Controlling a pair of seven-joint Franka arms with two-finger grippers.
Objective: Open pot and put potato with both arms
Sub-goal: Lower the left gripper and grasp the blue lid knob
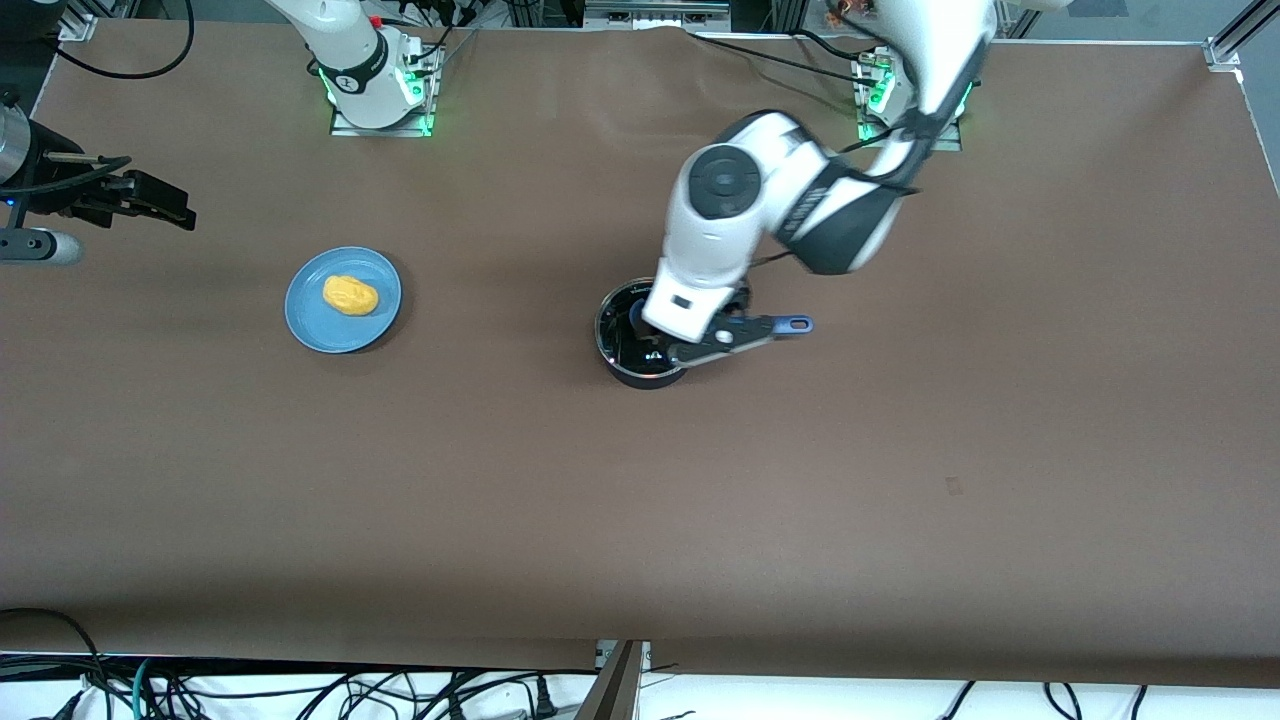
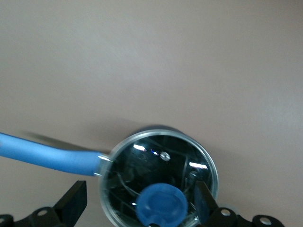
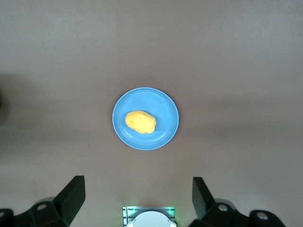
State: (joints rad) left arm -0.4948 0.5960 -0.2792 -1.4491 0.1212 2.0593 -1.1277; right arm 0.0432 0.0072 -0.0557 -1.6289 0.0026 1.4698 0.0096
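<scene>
The black pot point(image 1: 618, 352) stands mid-table, its blue handle point(image 1: 790, 324) pointing toward the left arm's end. The clear glass lid point(image 2: 158, 158) with a blue knob point(image 2: 161, 205) lies on it; the pot's handle point(image 2: 47, 156) also shows in the left wrist view. My left gripper point(image 1: 652, 338) is open just over the lid, and in its own view the gripper point(image 2: 139, 194) has one finger on each side of the knob, not touching it. The potato point(image 1: 350, 295) lies on a blue plate point(image 1: 318, 328). My right gripper point(image 1: 150, 205) waits open, up in the air at the right arm's end; in its own view point(image 3: 137, 189) it is high over the potato point(image 3: 140, 121).
The blue plate point(image 3: 163, 137) is beside the pot, toward the right arm's end. The right arm's base point(image 3: 149, 218) shows in the right wrist view. Both bases point(image 1: 380, 90) stand along the table's farthest edge. Cables lie past the nearest edge.
</scene>
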